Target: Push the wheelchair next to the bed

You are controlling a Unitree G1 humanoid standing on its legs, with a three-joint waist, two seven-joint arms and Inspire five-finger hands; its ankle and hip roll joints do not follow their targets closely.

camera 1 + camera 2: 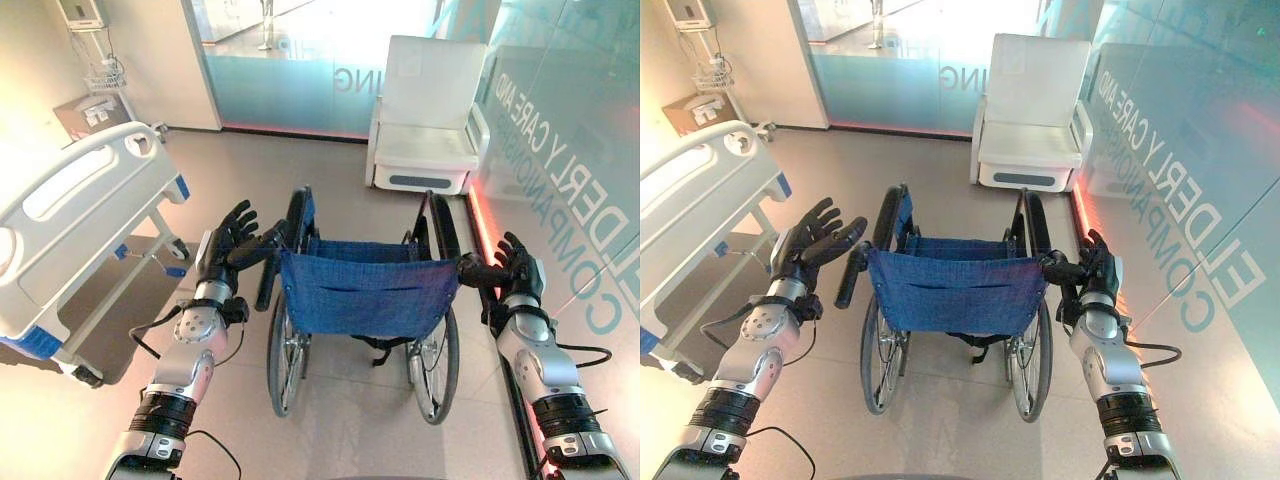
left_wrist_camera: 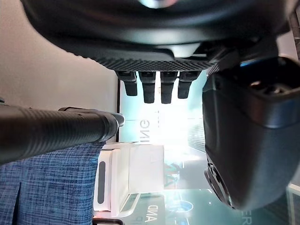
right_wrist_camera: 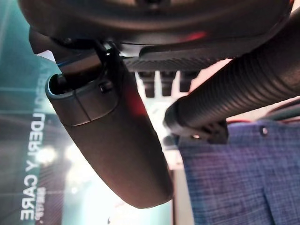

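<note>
The wheelchair [image 1: 365, 290] with a blue cloth backrest stands in the middle of the floor, its back toward me. My left hand [image 1: 222, 250] is open, fingers spread, just left of the left push handle [image 1: 266, 280], with the thumb reaching toward it. In the left wrist view that black handle [image 2: 51, 129] lies across the palm side, not gripped. My right hand [image 1: 520, 275] is open at the right push handle [image 1: 476, 270]; the handle [image 3: 234, 98] sits between thumb and straight fingers. The white hospital bed [image 1: 80, 210] stands to the left.
A white armchair [image 1: 425, 115] sits against the frosted glass wall straight beyond the wheelchair. A glass wall with lettering [image 1: 570, 180] runs close along the right side. A cardboard box [image 1: 90, 112] and a wire rack are in the back left corner.
</note>
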